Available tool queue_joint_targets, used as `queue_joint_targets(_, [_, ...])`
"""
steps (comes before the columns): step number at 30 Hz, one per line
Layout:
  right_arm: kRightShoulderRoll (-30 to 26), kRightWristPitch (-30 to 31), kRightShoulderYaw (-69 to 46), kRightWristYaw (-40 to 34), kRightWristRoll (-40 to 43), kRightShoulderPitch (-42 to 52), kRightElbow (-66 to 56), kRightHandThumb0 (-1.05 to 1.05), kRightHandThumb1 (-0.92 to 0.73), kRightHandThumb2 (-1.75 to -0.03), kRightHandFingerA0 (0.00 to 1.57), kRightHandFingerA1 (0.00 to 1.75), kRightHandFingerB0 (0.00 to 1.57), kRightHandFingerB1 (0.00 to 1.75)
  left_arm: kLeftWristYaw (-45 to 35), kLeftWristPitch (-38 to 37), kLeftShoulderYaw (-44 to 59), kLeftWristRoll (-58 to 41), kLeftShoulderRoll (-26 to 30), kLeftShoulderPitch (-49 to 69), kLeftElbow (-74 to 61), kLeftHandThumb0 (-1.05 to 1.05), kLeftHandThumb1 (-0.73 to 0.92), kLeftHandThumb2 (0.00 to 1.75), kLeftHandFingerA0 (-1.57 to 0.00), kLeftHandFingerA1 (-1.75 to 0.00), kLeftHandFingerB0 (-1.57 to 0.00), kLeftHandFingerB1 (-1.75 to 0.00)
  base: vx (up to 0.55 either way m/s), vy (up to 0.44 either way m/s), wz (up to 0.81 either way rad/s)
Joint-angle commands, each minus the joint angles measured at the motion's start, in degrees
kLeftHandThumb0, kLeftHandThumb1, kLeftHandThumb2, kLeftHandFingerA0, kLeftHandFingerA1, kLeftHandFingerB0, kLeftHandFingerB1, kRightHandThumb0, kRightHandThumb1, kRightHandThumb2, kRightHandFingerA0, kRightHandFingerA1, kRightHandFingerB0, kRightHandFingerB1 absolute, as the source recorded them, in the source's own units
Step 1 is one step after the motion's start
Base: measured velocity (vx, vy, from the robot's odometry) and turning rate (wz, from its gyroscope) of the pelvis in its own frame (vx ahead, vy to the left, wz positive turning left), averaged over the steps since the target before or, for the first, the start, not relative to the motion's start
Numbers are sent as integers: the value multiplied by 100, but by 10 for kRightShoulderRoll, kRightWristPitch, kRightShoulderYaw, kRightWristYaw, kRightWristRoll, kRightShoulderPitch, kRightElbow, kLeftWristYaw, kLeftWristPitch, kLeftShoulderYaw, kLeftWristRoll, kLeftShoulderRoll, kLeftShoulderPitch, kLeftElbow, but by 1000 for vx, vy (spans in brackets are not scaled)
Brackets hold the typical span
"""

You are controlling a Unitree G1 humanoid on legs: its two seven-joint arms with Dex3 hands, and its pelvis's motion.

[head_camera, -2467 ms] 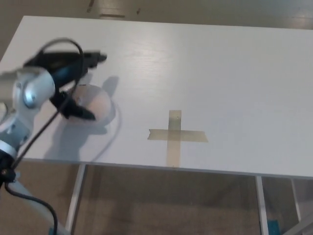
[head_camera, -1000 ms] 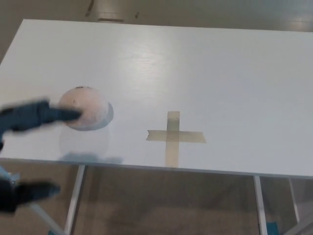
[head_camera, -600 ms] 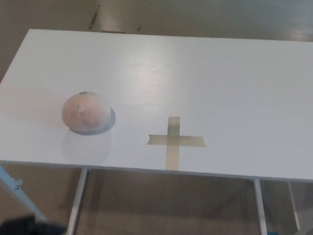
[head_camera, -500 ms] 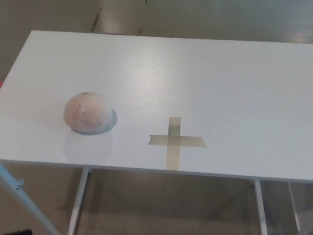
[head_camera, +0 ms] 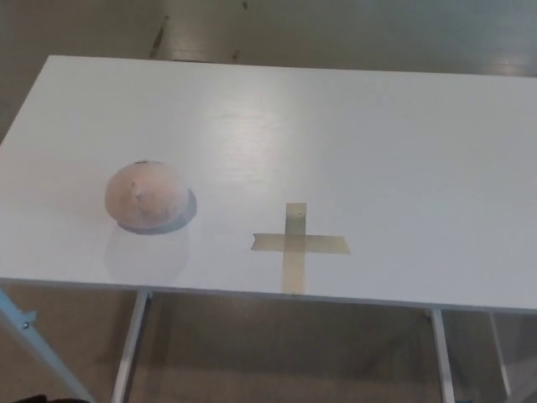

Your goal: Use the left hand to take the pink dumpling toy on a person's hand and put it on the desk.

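Head view, bench: a white bench fills most of the frame, seen from above, with brown floor beyond its far edge and metal legs below its near edge.
Head view, dumpling: the pink dumpling, round and domed, sits flat on the bench near the left front, casting a small shadow to its right. Nothing touches it.
Head view, tape cross: a cross of beige tape is stuck to the bench near the front edge, well to the right of the dumpling and apart from it.
Head view, my hands: neither of my hands shows in the frame, so I cannot tell whether my fingers are apart or together. No person's hand shows either.
Head view, lower left corner: a pale slanted bar crosses below the bench edge; I cannot tell what it is.
What has just changed: a couple of seconds ago my left hand was wrapped over the dumpling at this same spot. A second ago it was a dark blur sliding off to the left. Now it is gone from sight, and the dumpling has stayed where it was set. The whole picture has also shifted slightly, which is my head moving, not the things.
What that means: I judge the task done, with the dumpling released and resting on the bench.
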Motion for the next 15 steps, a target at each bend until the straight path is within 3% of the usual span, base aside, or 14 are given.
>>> queue_joint_targets(1, [14,-30,-16,-27,9,30,2,-30,-70,-60,65,45,57,43,253,72,-131,165,44,-205,527,-64,70,105,-36,-53,-17,-43,0,0,0])
queue_joint_targets(5, [14,-29,-19,-22,12,31,3,-30,-70,-61,64,45,57,43,246,53,-131,148,50,-210,551,-61,68,106,-36,-54,-16,-43,0,0,0])
queue_joint_targets(6, [13,-29,-19,-21,12,31,2,-30,-70,-61,64,45,57,43,243,51,-130,140,50,-212,555,-64,85,66,-45,-35,-32,-31,0,0,0])
queue_joint_targets(15, [13,-25,-22,-20,12,23,1,-30,-70,-61,63,44,57,43,244,34,-132,109,56,-238,597,-61,81,65,-47,-36,-33,-32,0,0,0])
